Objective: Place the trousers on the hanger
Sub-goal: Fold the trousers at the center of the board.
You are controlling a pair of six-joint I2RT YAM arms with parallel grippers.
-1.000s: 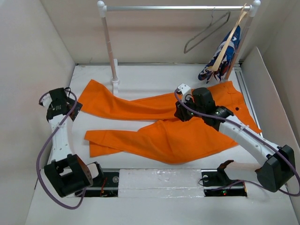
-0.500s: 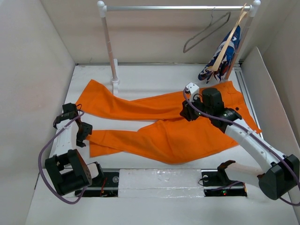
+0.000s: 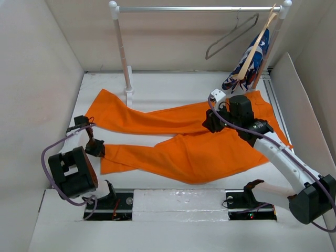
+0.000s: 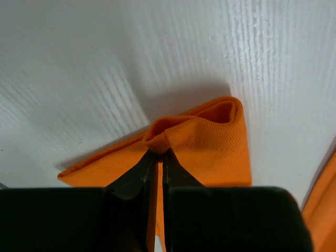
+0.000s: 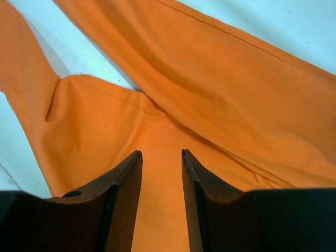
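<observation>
At the far left, the left gripper sits low on the white table. In its wrist view we find its fingers pressed together, pinching a raised fold of orange cloth. This fold is the hem corner of the nearer leg of the trousers.

The trousers lie flat on the table. Both legs reach to the left, the farther leg ending close to the foot of the rack post, and the waist end lies to the right near the side wall.

Right of centre, the right gripper is above the trousers where the two legs meet. Its jaws stand partly apart. Through its wrist camera we see only cloth lying below the gap, and we note nothing gripped between the fingers.

At the back, the rail spans the rack. Toward its right end the wire hanger hangs by its hook, tilted and carrying nothing, well apart from the trousers. Just beside it on the right, a wooden hanger hangs aslant from the rail and bears a blue patterned garment, whose lower edge hangs just above the waist end of the trousers.
</observation>
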